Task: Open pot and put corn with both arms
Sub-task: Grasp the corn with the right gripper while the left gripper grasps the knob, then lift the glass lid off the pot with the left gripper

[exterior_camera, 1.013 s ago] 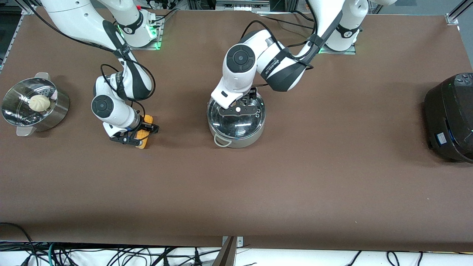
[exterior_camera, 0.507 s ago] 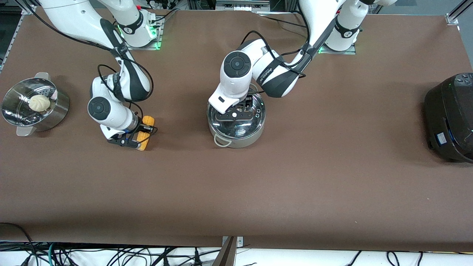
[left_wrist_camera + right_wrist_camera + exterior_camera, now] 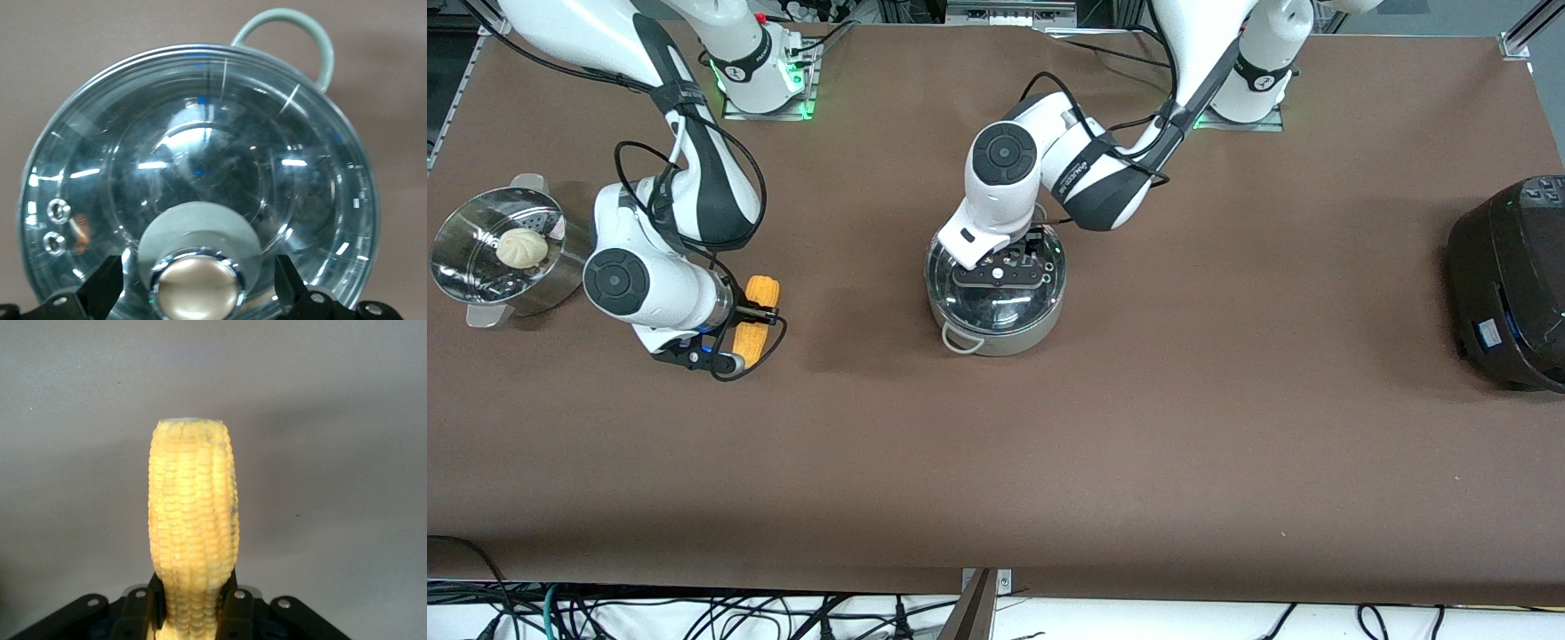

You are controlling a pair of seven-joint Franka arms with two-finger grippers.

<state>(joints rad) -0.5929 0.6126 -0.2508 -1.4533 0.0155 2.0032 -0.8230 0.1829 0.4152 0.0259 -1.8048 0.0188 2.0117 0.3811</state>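
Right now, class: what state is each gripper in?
Left gripper: open, fingers either side of the pot lid's knob.
Right gripper: shut on the corn.

The pot (image 3: 996, 311) is shiny polished steel; its lid (image 3: 200, 180) is clear glossy glass with a smooth metallic knob (image 3: 197, 287) on a pale matt collar. The corn (image 3: 193, 527) is bumpy, slightly waxy yellow kernels. The surface (image 3: 1138, 427) is matt brown, cloth-like. Both arms have glossy white plastic shells.
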